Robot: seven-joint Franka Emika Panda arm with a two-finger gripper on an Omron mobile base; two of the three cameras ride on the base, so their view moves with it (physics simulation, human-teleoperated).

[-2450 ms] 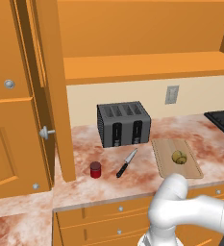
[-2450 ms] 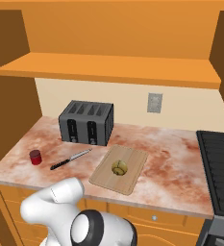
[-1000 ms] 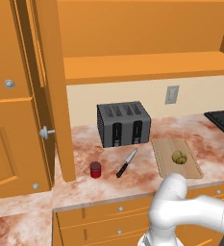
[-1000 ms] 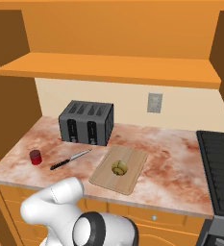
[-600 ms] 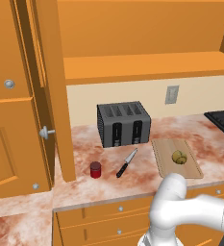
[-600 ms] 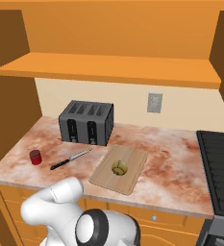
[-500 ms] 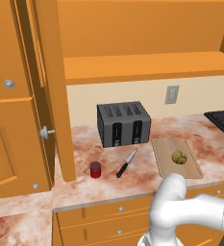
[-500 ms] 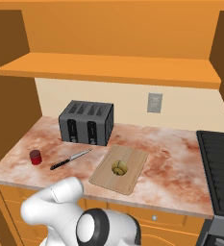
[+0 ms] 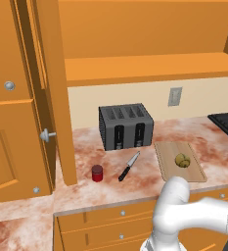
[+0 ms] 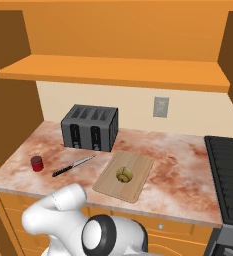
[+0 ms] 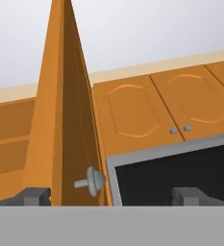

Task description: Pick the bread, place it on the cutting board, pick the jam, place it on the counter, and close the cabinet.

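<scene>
Left base view: one jam (image 9: 97, 172), one bread (image 9: 182, 160)

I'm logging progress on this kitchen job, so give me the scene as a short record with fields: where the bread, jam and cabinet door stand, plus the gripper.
bread: small round yellow-brown roll, resting on the flat light tan wooden cutting board
jam: small red jar with dark lid, upright on the marbled reddish-brown counter, left of the black-handled knife
cabinet: orange wooden door open, seen edge-on in the hand view
gripper: open, holding nothing
remaining: close the cabinet
</scene>
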